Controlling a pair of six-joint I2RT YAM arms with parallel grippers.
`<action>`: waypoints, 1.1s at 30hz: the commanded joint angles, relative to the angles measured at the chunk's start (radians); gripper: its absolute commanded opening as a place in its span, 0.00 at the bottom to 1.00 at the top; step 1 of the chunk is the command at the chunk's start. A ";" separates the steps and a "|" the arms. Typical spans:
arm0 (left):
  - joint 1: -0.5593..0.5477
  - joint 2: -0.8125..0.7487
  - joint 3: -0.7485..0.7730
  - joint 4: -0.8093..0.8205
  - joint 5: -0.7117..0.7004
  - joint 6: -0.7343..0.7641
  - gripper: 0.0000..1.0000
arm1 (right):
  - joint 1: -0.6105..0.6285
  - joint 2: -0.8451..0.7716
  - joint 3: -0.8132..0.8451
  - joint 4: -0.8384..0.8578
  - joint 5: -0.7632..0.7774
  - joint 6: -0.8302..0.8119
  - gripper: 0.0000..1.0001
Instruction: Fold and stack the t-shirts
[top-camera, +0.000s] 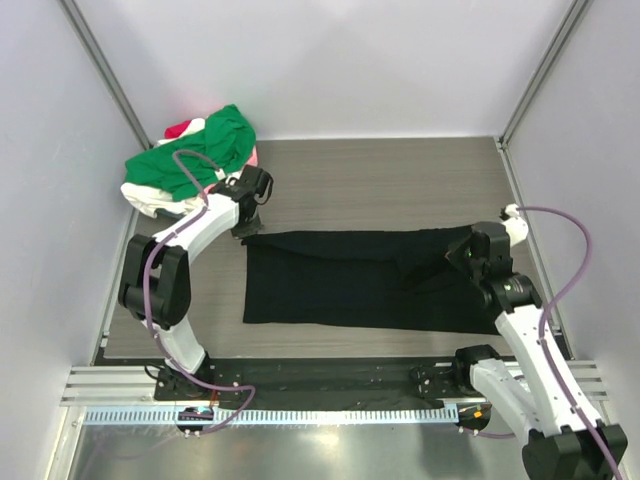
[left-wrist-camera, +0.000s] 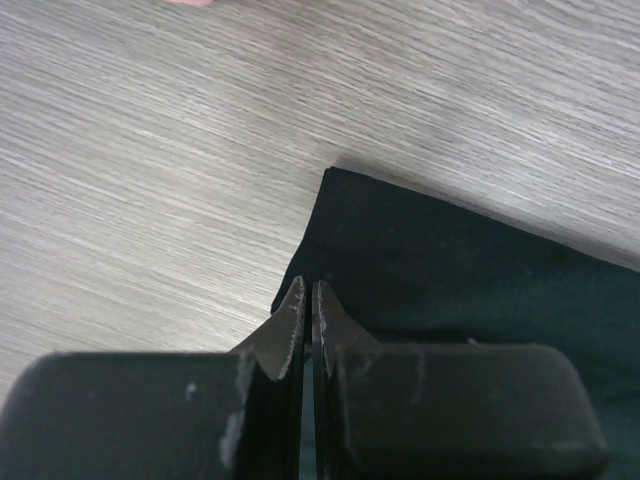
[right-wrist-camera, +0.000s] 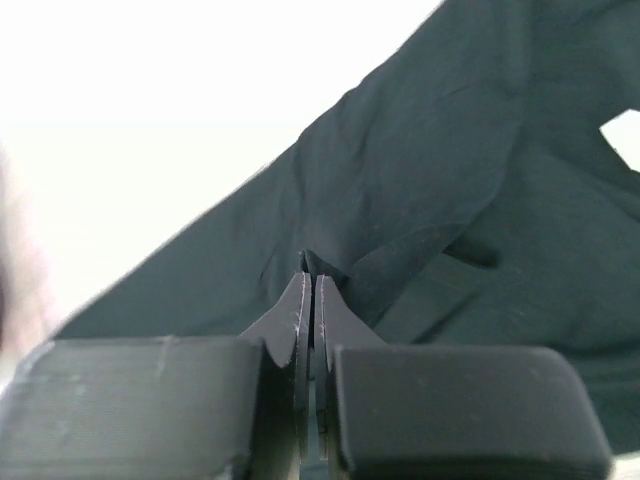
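Note:
The black t-shirt (top-camera: 350, 280) lies on the wooden table as a long flat rectangle. My left gripper (top-camera: 247, 226) is shut at the shirt's far left corner. In the left wrist view its tips (left-wrist-camera: 309, 287) rest at the edge of the flat black cloth (left-wrist-camera: 450, 270), and no cloth shows between them. My right gripper (top-camera: 462, 258) is shut on a pinched fold of the black shirt (right-wrist-camera: 430, 180) near its right end, and the cloth puckers at the tips (right-wrist-camera: 310, 280). A pile with the green shirt (top-camera: 205, 150), red (top-camera: 180, 128), white (top-camera: 150, 198) and pink (top-camera: 253, 156) ones lies at the far left.
Grey walls with metal posts enclose the table (top-camera: 400, 180) on three sides. A metal rail (top-camera: 330, 385) runs along the near edge by the arm bases. A cable (top-camera: 575, 260) loops off the right arm.

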 joint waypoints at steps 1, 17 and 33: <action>-0.011 -0.069 -0.052 0.070 -0.061 0.024 0.00 | -0.004 -0.080 -0.023 -0.091 0.182 0.127 0.01; -0.044 -0.227 -0.285 0.123 -0.041 -0.059 0.04 | -0.004 -0.285 -0.149 -0.263 0.369 0.382 0.06; -0.112 -0.172 -0.140 0.127 0.049 -0.010 0.60 | -0.006 0.234 -0.022 0.011 -0.003 0.147 0.85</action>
